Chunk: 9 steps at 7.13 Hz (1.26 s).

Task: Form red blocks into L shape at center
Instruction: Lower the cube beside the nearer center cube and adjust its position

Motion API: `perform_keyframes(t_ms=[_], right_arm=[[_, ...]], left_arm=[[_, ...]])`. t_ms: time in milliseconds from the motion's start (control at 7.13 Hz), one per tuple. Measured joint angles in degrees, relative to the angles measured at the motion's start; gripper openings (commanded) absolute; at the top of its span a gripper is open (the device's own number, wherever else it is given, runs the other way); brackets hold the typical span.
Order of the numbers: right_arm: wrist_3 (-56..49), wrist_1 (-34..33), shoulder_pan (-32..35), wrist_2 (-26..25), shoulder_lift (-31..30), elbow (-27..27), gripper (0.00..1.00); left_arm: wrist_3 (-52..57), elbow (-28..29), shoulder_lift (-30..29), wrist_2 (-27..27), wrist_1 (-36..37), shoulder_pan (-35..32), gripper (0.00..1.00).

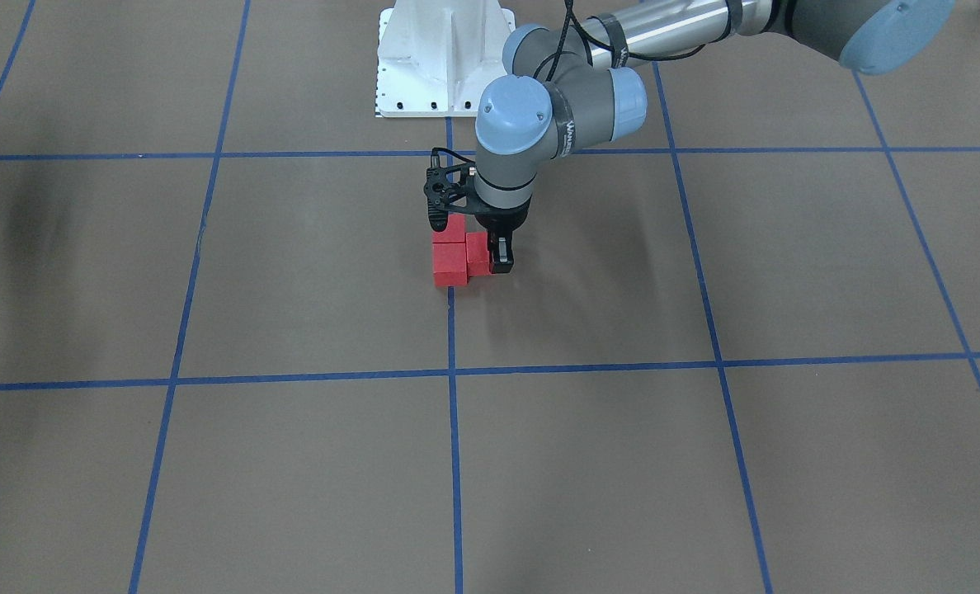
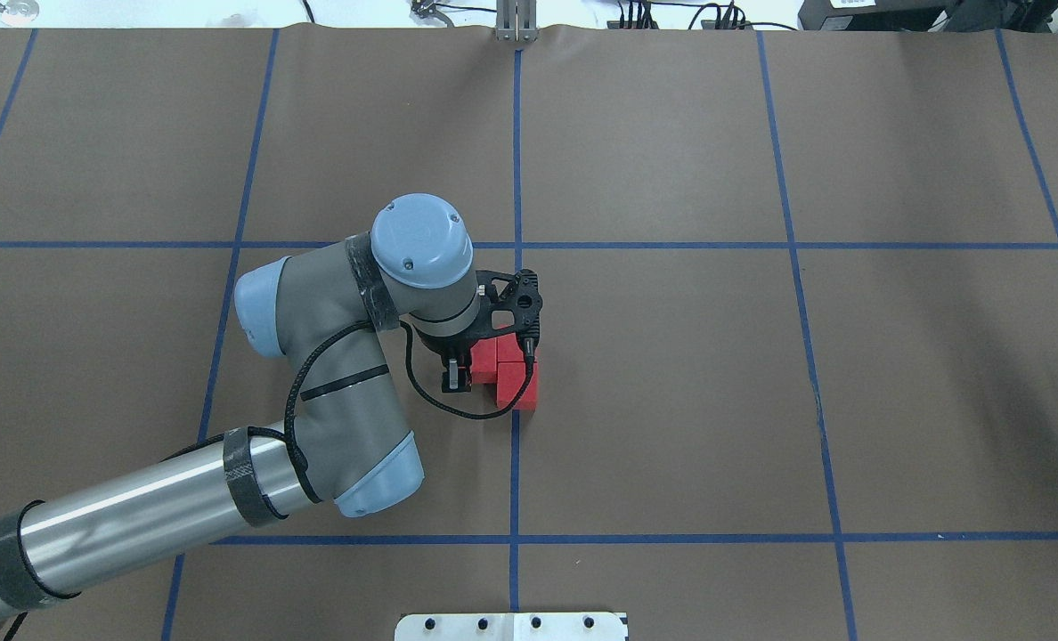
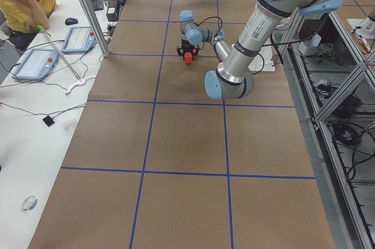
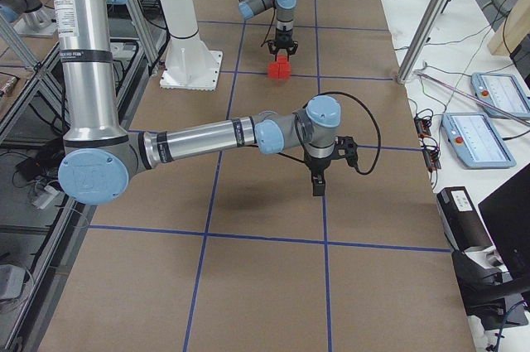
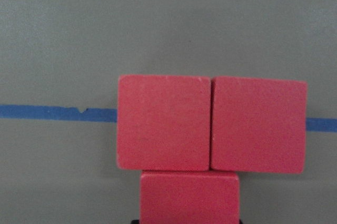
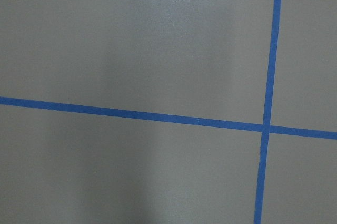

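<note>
Three red blocks [image 2: 518,378] sit together on the vertical blue tape line at the center [image 2: 515,436]. In the left wrist view two blocks [image 5: 210,124] lie side by side on the line. The third block [image 5: 189,197] touches them below, offset toward their joint. In the front view the third block [image 1: 478,250] is on the side toward my left gripper [image 1: 500,260]. That gripper stands low against the block's outer side and is partly open, with the block between its fingers [image 2: 451,374]. My right gripper [image 4: 317,182] hangs over bare floor; I cannot tell if it is open or shut.
The white robot base [image 1: 445,58] stands behind the blocks on the same tape line. The left arm's elbow [image 2: 333,401] is raised well away from the blocks. The right wrist view shows only a tape crossing [image 6: 265,127]. An operator [image 3: 23,3] sits by the table's far side.
</note>
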Motion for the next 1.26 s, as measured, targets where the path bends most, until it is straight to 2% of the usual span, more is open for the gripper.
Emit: perform_keyframes(t_ms=[1262], right_arm=[[0.04,-0.04,0.0,0.09,0.15,-0.01,1.0]], left_arm=[[-0.45,0.63,-0.39,0.0,-0.06,-0.39,0.25]])
